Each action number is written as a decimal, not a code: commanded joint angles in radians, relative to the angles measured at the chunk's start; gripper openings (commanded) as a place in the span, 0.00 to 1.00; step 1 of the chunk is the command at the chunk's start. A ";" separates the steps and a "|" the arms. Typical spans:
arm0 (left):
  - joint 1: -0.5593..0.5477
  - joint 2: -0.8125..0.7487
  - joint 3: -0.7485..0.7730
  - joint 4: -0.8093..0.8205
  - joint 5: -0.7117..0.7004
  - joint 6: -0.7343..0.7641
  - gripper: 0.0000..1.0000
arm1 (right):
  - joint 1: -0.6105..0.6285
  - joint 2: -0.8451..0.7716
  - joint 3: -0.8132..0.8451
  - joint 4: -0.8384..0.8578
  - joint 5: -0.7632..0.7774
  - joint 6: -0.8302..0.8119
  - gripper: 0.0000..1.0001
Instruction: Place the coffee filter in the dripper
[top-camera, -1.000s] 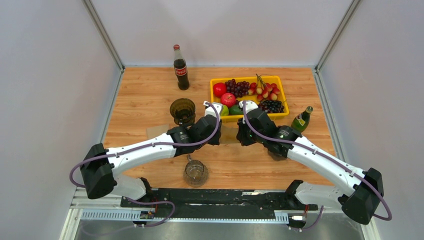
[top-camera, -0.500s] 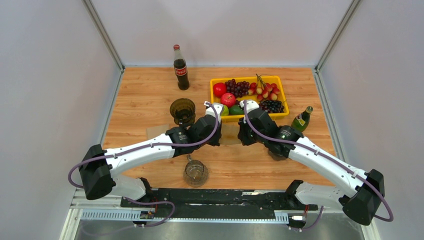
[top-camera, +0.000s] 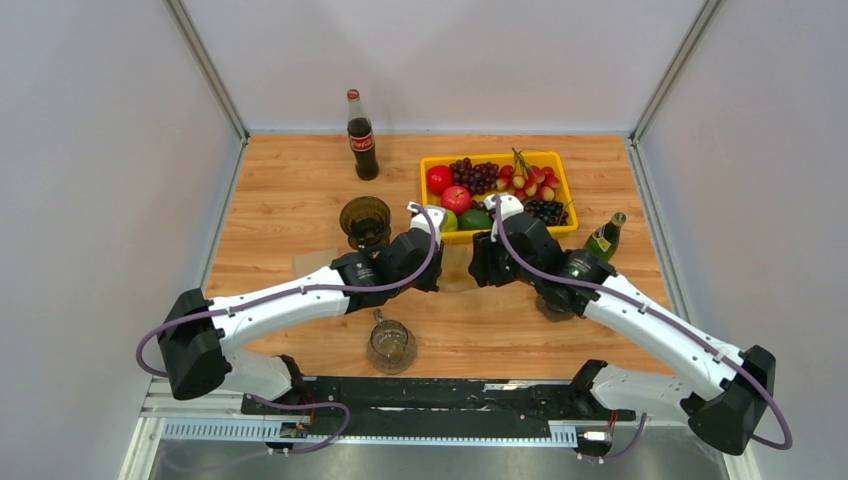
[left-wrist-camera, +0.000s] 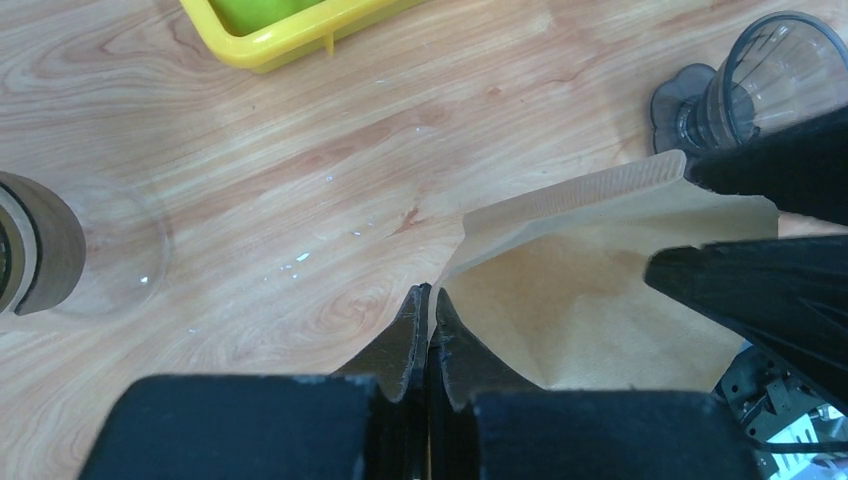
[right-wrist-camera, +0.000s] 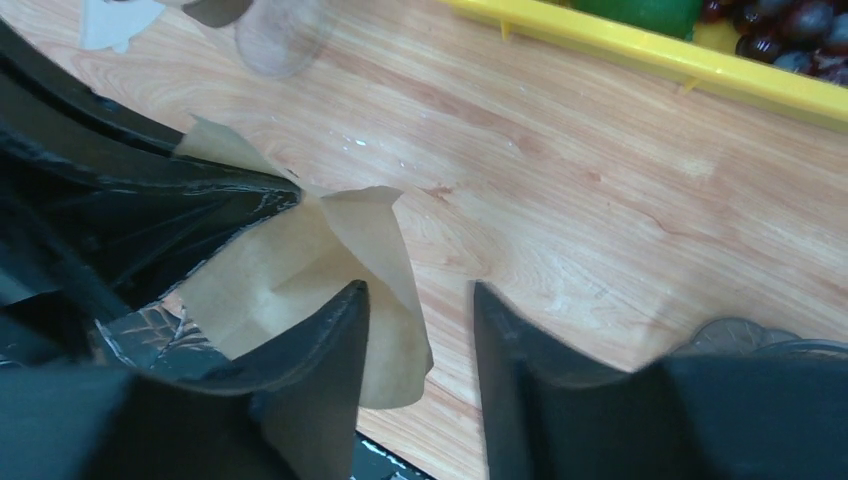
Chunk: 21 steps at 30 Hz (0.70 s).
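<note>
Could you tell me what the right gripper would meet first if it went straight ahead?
Probably the brown paper coffee filter, its flap inside the open right gripper; depth is unclear.

Lab cell: white walls (top-camera: 100, 150), framed tabletop (top-camera: 290, 190)

The wooden tabletop (top-camera: 290, 180) carried seven things. A cola bottle (top-camera: 361, 137) stood upright at 11 o'clock, well apart from a yellow tray (top-camera: 562, 190) of fruit at 1 o'clock. A green bottle (top-camera: 602, 240) leaned at 3 o'clock, near the tray's corner. An amber dripper (top-camera: 365, 222) stood at 10 o'clock, with a flat tan sheet of paper (top-camera: 312, 262) just beside it at 9 o'clock. A glass jug (top-camera: 390, 345) sat at 7 o'clock near the front edge. A smoky grey cone (left-wrist-camera: 770, 75) stood at 4 o'clock.
</note>
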 joint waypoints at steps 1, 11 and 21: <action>0.004 -0.007 0.051 -0.030 -0.047 -0.011 0.00 | 0.000 -0.064 0.061 0.038 -0.005 -0.020 0.55; 0.005 0.012 0.117 -0.082 -0.059 0.000 0.00 | -0.002 -0.229 -0.003 0.048 0.320 0.089 1.00; 0.030 -0.061 0.280 -0.218 -0.168 0.055 0.00 | -0.011 -0.320 -0.101 0.045 0.594 0.196 1.00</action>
